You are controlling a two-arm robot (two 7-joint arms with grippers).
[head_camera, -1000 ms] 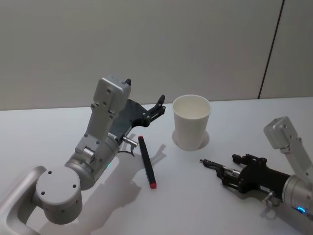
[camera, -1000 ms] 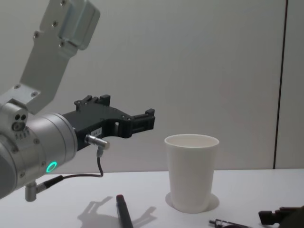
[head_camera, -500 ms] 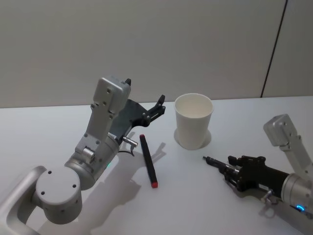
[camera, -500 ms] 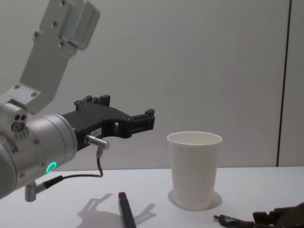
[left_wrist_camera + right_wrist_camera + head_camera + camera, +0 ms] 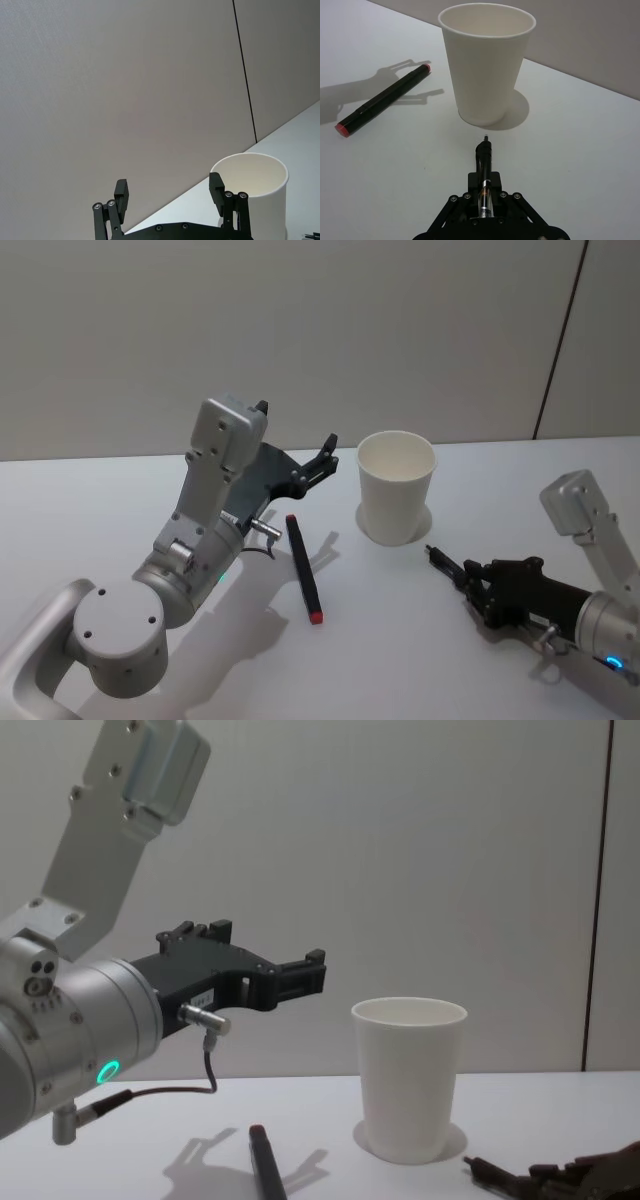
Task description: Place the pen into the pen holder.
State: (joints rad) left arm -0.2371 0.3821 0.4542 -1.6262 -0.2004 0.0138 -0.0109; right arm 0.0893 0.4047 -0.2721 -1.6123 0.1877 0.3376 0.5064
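The pen holder [image 5: 396,490] is a white paper cup standing upright on the table, open and empty [image 5: 487,65] [image 5: 408,1080] [image 5: 250,175]. My right gripper [image 5: 480,585] [image 5: 482,197] is low over the table, in front and to the right of the cup. It is shut on a thin black pen [image 5: 445,565] [image 5: 484,165] [image 5: 490,1175], whose tip points at the cup's base, a short way off. My left gripper [image 5: 298,430] [image 5: 169,185] [image 5: 265,952] hangs open and empty in the air left of the cup.
A thick black marker with a red end [image 5: 302,568] [image 5: 382,102] [image 5: 263,1165] lies flat on the white table [image 5: 120,510], left of the cup and below my left gripper. A grey wall stands behind the table.
My right gripper has closed on the pen. The left arm, the cup and the marker have not moved.
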